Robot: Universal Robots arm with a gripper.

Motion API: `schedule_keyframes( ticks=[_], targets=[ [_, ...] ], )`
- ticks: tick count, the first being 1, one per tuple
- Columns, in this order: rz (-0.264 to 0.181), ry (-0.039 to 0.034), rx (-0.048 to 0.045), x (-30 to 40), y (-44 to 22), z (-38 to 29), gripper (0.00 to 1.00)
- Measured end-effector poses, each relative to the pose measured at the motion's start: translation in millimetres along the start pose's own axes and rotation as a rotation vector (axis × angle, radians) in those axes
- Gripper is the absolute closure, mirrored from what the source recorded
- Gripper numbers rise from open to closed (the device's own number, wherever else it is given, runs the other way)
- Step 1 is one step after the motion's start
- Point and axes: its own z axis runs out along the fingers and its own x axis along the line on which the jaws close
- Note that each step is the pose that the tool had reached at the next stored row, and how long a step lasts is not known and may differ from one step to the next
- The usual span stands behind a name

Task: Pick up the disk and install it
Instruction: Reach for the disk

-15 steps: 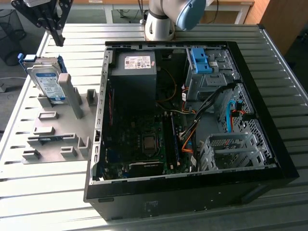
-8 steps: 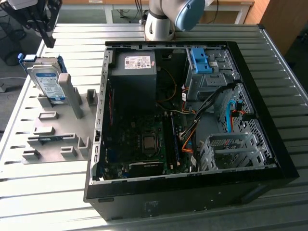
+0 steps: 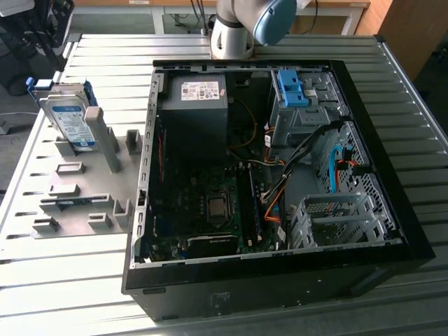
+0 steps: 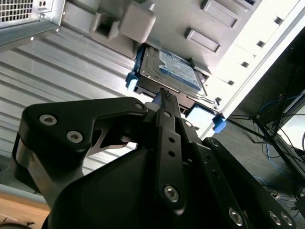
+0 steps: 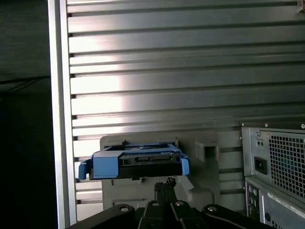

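Silver disk (image 3: 70, 120) leans upright in the grey holder (image 3: 84, 210) beside the case (image 3: 280, 294).

We are counting one flat rectangular silver metal disk (image 3: 70, 120) with a white and blue label and blue plastic side rails. We are counting one pale grey plastic holder plate (image 3: 77, 210) with raised slots, though we are not managing to number those slots. We are seeing one open black computer case (image 3: 280, 294), and inside it we are finding one dark grey metal box (image 3: 192, 122) with a small white sticker, one bare blue plastic bracket (image 3: 292, 87), one dark circuit board (image 3: 175, 203) carrying one square silver processor socket (image 3: 217, 208), and one perforated silver metal cage (image 3: 336, 213). We are also counting one ribbed silver metal table (image 3: 105, 63) and one grey and blue robot arm (image 3: 245, 28).
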Motion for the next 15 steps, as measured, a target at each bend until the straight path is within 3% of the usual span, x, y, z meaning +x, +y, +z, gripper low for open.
schedule_keyframes(
  ticks=[15],
  targets=[
    [0.001, 0.0101, 0.0009, 43.0, 3.3, 6.5, 0.89]
  ],
)
